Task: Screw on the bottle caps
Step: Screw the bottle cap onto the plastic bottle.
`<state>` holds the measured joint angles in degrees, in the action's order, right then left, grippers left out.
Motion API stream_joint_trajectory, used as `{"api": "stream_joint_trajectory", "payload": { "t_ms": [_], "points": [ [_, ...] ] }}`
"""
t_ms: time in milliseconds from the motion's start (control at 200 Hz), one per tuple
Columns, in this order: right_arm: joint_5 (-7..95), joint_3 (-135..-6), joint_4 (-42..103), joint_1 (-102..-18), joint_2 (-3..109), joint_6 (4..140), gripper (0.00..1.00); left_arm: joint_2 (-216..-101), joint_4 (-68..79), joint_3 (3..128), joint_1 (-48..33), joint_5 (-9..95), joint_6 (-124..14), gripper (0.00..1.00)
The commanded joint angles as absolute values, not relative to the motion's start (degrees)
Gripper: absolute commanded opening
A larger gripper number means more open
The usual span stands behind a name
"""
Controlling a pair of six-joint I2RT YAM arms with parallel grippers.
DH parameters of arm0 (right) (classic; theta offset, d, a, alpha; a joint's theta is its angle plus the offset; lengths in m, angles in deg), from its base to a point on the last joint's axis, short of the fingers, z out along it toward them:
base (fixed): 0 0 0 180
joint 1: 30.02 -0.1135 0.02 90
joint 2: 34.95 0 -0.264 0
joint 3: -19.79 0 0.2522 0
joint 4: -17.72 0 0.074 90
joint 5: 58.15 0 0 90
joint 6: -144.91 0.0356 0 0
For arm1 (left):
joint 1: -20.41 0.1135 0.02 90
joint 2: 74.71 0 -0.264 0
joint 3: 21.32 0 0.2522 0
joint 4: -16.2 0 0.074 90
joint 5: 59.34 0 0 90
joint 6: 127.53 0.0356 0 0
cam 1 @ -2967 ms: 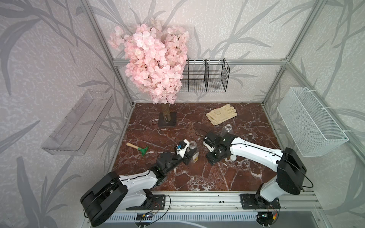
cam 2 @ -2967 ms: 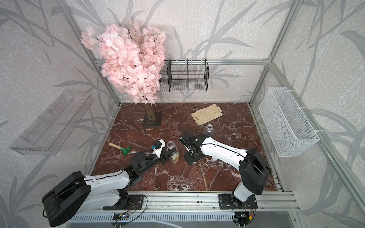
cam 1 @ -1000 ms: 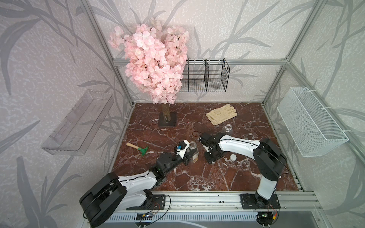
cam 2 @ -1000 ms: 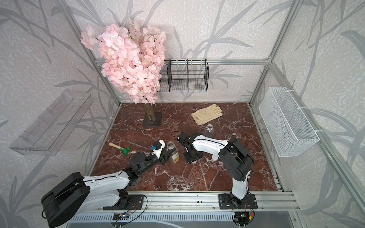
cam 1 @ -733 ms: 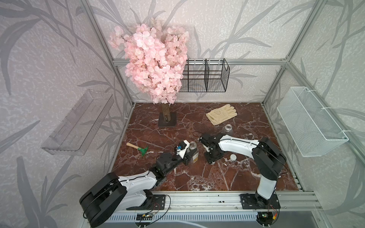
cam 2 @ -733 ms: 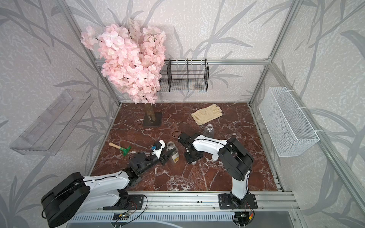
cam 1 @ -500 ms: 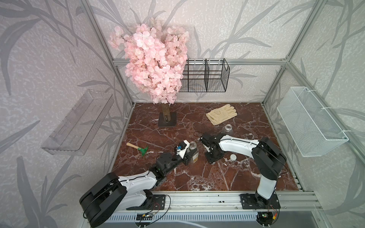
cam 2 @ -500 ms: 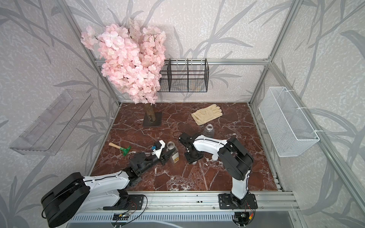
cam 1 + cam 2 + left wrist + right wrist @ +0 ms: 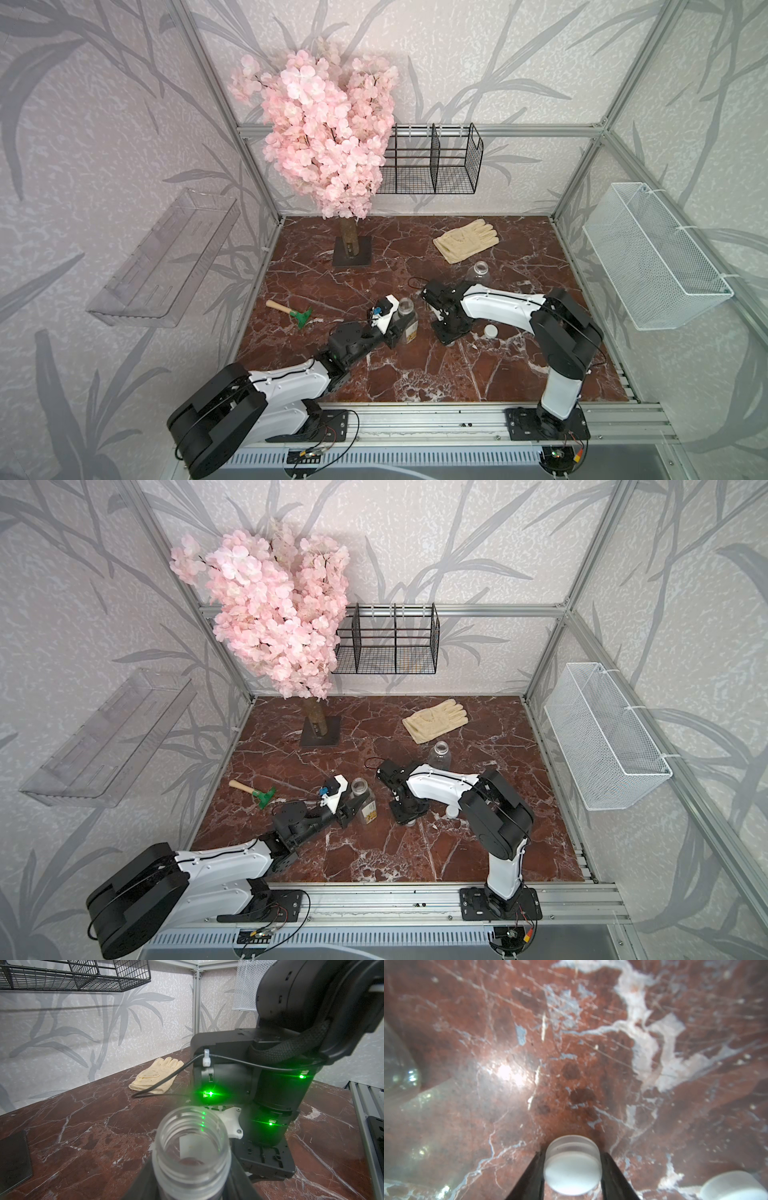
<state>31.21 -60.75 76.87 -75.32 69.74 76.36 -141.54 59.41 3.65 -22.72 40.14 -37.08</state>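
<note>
My left gripper point(image 9: 394, 332) point(image 9: 191, 1185) is shut on a clear bottle point(image 9: 406, 319) point(image 9: 366, 801) with a white-yellow label, holding it upright on the table; its open threaded neck point(image 9: 191, 1142) has no cap. My right gripper point(image 9: 451, 337) point(image 9: 572, 1169) points straight down at the table just right of that bottle, shut on a white bottle cap point(image 9: 572, 1164). A second white cap point(image 9: 490, 331) point(image 9: 735, 1186) lies loose on the table beside it. The rounder clear bottle point(image 9: 478, 272) point(image 9: 440, 754) stands open behind the right arm.
A cream glove point(image 9: 465, 241) lies at the back. An artificial pink tree on a dark base point(image 9: 351, 251) stands back left, and a small green hand rake point(image 9: 291, 312) lies left. Black point(image 9: 432, 166) and white point(image 9: 648, 257) wire baskets hang on the walls.
The right gripper's jaws have closed onto the white cap on the table. The right arm has barely shifted in the last second. The left gripper and its bottle have stayed still.
</note>
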Motion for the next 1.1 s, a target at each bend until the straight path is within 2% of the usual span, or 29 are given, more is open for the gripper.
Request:
{"api": "stream_joint_trajectory", "payload": {
  "t_ms": [0,255,490,725,1095],
  "points": [
    [29.2,-63.8,81.8,-74.7,64.5,76.0,0.4,-141.6,56.5,3.2,-23.0,41.3,-36.3,0.37],
    [29.8,-71.6,89.2,-74.1,55.4,74.0,0.4,-142.3,57.2,3.4,-23.0,42.1,-36.5,0.36],
    [37.5,-82.6,92.8,-74.2,52.8,73.2,0.4,-143.7,58.0,3.7,-23.0,42.9,-36.8,0.36],
    [44.0,-90.6,92.6,-75.9,55.6,74.5,0.4,-144.4,58.0,4.1,-23.0,43.4,-36.9,0.36],
    [43.9,-99.1,95.4,-79.4,64.3,73.2,0.4,-144.5,58.2,4.0,-23.0,43.5,-37.0,0.36]
  ]
}}
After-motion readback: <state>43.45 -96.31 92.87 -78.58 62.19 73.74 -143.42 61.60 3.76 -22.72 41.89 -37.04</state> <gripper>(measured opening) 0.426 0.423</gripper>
